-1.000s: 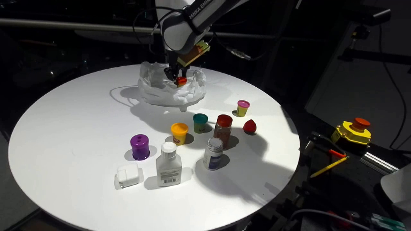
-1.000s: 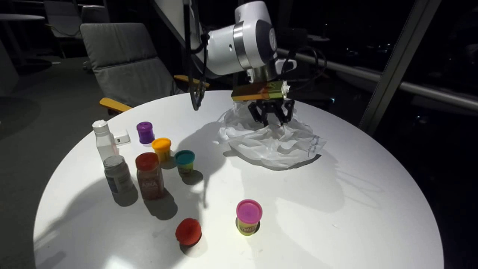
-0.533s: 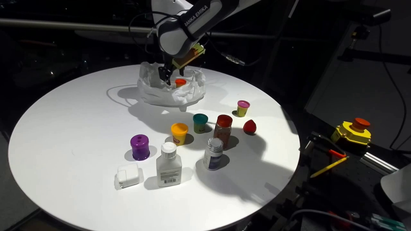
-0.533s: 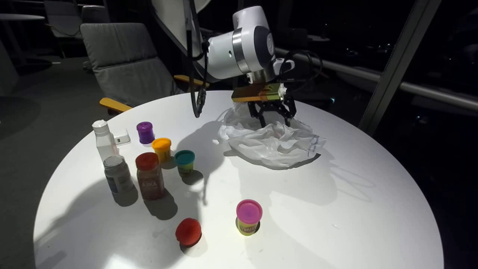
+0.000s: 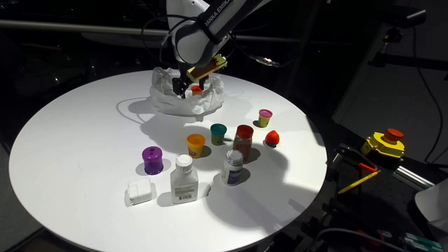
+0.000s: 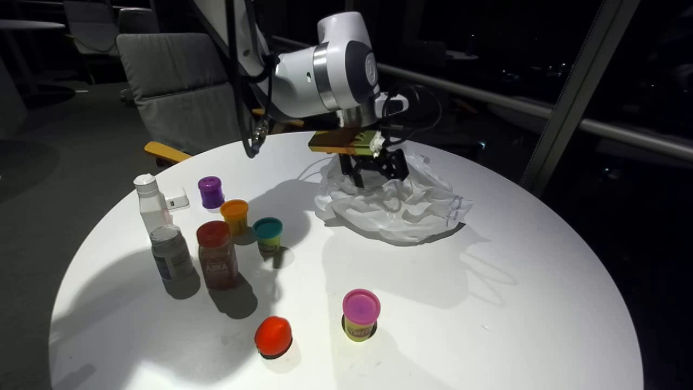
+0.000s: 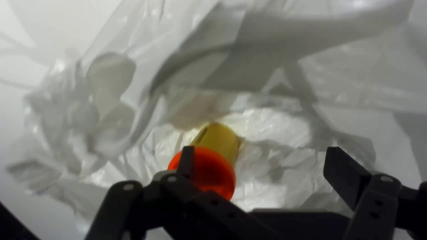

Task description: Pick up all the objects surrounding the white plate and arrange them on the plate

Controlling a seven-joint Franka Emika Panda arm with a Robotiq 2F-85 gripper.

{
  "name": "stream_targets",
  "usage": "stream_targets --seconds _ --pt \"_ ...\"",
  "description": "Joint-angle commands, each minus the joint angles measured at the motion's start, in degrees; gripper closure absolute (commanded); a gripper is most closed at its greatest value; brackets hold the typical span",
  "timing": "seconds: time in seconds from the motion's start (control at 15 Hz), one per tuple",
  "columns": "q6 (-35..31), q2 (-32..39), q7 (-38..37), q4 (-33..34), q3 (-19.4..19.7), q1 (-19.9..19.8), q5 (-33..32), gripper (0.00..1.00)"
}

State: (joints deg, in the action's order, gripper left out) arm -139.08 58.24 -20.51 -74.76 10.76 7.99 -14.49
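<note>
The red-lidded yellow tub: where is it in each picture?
In an exterior view: red-lidded yellow tub, above and left of centre.
In an exterior view: hidden inside the white plastic bag.
Wrist view: below centre, partly behind a gripper finger.
Shared landmark: that bag.

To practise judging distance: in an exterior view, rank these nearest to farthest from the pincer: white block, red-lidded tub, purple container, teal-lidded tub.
1. Red-lidded tub: inside the crinkled white plastic, by the pincer.
2. Teal-lidded tub: near the view's centre.
3. Purple container: left of centre.
4. White block: lower left.
</note>
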Motion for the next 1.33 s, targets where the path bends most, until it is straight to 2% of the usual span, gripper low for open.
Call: stream_targets --seconds 0.0,0.27,0.47,1.0,1.27 --pt "-6.17 -4.08 -1.31 -10.74 -1.12 -0.19 2.71 0.00" --pt "-12.02 -3.33 -0.17 -14.42 -0.32 -0.58 3.96 0.00" --pt "-13.17 -4.56 -0.28 -17.86 0.58 -0.45 4.56 0.00" --pt "-10.83 -14.71 0.19 -32.80 3.16 -0.01 3.89 0.00" --pt "-9.21 -19.19 0.33 -37.36 3.17 -0.60 3.91 0.00"
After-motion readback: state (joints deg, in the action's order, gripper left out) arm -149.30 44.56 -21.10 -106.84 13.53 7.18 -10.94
